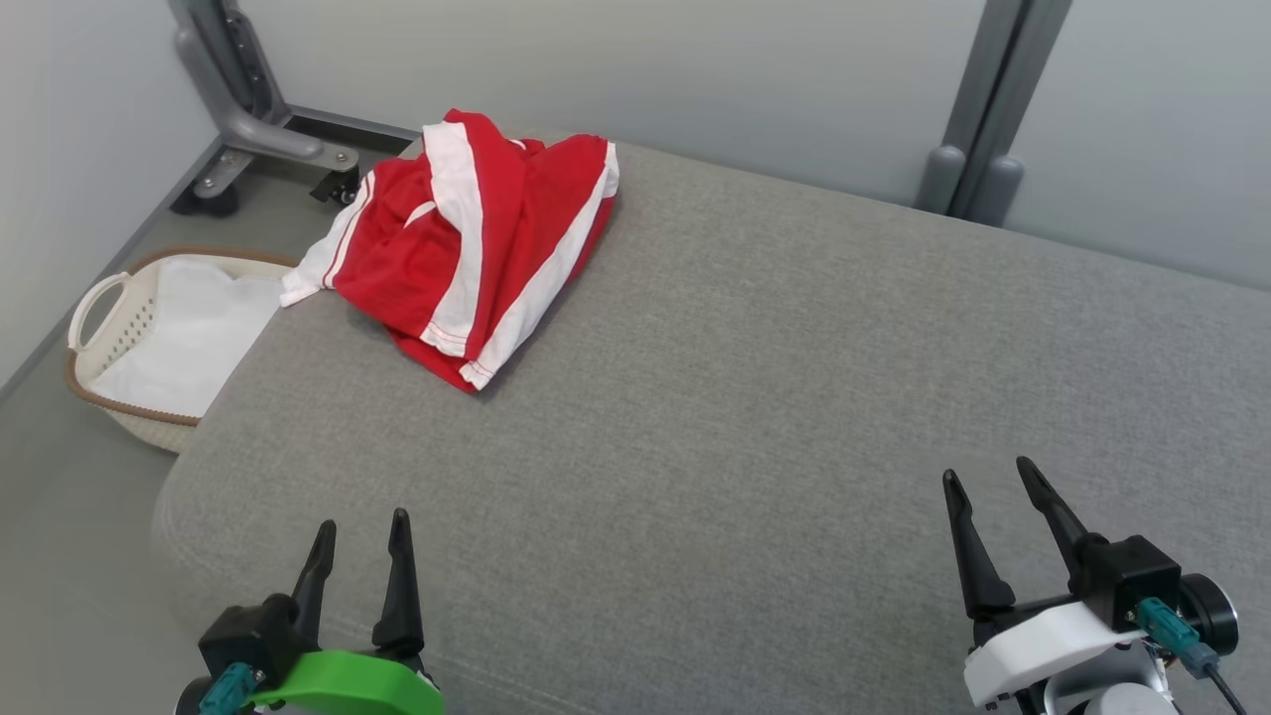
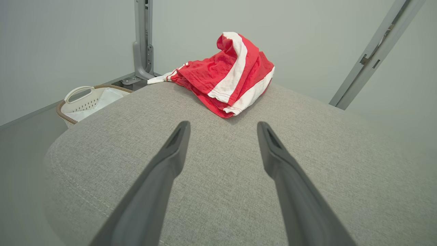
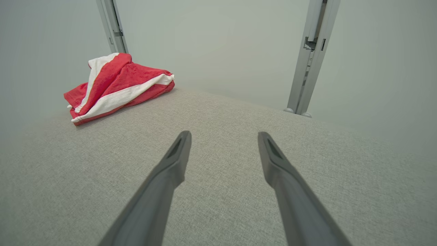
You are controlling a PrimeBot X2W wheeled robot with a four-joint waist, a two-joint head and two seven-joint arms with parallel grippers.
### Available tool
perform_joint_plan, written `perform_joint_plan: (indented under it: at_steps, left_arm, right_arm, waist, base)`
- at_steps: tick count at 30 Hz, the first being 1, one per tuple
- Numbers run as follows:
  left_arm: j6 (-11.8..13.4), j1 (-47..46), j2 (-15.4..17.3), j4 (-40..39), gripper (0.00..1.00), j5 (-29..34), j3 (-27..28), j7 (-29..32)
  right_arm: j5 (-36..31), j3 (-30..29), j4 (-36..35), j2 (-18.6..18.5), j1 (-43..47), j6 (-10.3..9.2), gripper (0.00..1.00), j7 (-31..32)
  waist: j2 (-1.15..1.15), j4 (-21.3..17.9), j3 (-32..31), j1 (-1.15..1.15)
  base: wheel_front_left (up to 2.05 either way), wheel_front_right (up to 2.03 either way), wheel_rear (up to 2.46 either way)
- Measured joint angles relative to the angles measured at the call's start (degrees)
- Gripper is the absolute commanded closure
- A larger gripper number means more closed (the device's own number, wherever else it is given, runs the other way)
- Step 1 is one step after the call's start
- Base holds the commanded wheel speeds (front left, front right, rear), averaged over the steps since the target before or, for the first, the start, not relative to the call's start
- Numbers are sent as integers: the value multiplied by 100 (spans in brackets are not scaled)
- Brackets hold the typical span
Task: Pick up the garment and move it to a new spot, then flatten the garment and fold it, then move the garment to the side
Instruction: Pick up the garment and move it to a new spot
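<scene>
The garment (image 1: 467,248) is a red piece of clothing with white stripes, lying crumpled in a heap at the far left corner of the grey padded surface (image 1: 755,397). One white edge hangs over the left side. My left gripper (image 1: 362,526) hovers open over the near left edge, far short of the garment (image 2: 228,80). Over the near right part my right gripper (image 1: 988,475) is open too, with nothing between its fingers. From the right wrist the garment (image 3: 116,85) lies far off to the upper left.
A white laundry basket (image 1: 109,328) with pale cloth inside stands on the floor left of the surface. A grey wheeled frame (image 1: 248,119) stands behind the far left corner, and a grey post (image 1: 983,109) rises at the back right against the pale wall.
</scene>
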Motion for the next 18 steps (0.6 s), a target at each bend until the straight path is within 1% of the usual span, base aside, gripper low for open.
perform_joint_plan:
  at_steps: [3, 6, 14, 18]
  left_arm:
    - [0, 4, 0, -3, 0, 2, 27, 0]
    - [-1, 7, 0, -3, 0, 2, 62, 0]
    - [0, 18, 0, -75, 0, -15, 129, -1]
    - [71, 12, 0, -163, 0, 35, 166, -1]
  right_arm:
    - [2, 16, 10, 0, -3, 0, 0, 0]
    - [4, 43, 23, 0, -14, 0, 0, 0]
    - [12, 68, 3, 0, -23, 0, 0, 0]
    - [-18, 76, -18, 1, -72, 0, 0, 0]
  waist:
    - [0, 125, 3, 0]
    - [0, 160, 3, 0]
    - [0, 57, 52, 0]
    - [0, -15, 124, 0]
  base:
    - [0, 0, 0]
    - [0, 0, 0]
    - [0, 0, 0]
    - [0, 0, 0]
